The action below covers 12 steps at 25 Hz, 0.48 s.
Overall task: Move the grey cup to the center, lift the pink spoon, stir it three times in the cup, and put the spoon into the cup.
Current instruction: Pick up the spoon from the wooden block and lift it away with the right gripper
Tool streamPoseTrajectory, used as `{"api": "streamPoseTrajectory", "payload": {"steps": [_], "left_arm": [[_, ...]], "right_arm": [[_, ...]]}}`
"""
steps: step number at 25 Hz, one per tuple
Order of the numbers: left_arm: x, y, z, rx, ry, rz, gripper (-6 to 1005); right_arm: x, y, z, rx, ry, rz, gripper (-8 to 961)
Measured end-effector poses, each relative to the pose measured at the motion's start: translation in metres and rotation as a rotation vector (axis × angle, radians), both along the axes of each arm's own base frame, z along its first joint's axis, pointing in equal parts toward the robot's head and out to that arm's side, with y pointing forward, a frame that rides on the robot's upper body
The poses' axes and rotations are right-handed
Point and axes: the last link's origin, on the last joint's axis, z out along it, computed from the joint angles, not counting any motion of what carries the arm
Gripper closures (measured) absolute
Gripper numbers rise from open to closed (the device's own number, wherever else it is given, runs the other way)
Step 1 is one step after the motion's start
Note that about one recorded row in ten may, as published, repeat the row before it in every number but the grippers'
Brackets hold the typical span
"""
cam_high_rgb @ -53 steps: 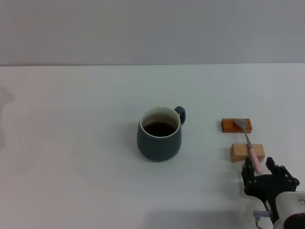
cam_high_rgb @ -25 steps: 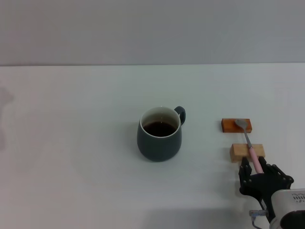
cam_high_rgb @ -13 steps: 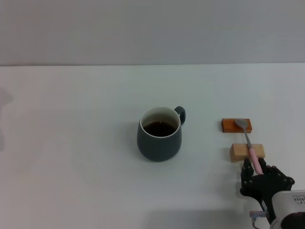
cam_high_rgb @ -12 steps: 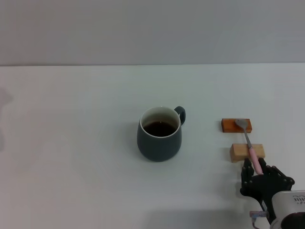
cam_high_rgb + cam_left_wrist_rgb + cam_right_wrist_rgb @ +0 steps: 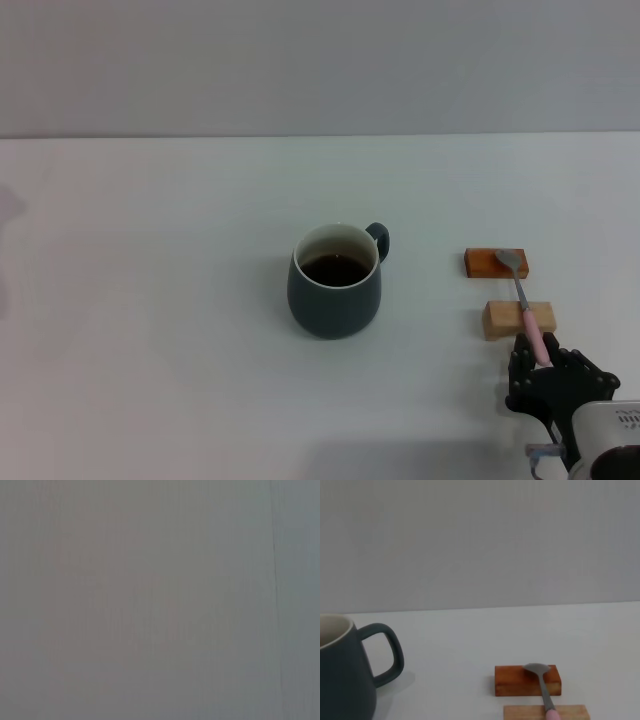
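The grey cup (image 5: 335,290) with dark liquid stands mid-table, its handle to the far right; part of it shows in the right wrist view (image 5: 345,680). The pink spoon (image 5: 530,325) lies across two wooden blocks, silver bowl on the far one and pink handle pointing to the near edge; it also shows in the right wrist view (image 5: 543,685). My right gripper (image 5: 548,368) is low on the table at the near right, around the end of the pink handle. The left gripper is out of view.
A flat reddish-brown block (image 5: 482,263) and a small tan block (image 5: 500,320) sit right of the cup, under the spoon. They also show in the right wrist view, reddish-brown (image 5: 517,681) and tan (image 5: 525,713). The left wrist view shows only plain grey.
My right gripper closed on the end of the spoon's handle and has stayed there. The spoon's bowl has shifted very slightly to the right. The cup has not moved.
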Motion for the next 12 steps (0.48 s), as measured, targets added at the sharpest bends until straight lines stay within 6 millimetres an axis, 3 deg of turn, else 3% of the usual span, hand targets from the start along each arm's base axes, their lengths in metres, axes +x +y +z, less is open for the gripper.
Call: {"api": "streamPoseTrajectory", "payload": {"steps": [12], "left_arm": [[-0.0003, -0.0017, -0.0022, 0.000, -0.007, 0.001, 1000]], "right_arm": [[0.0017, -0.0002, 0.0005, -0.006, -0.004, 0.000, 725]]}}
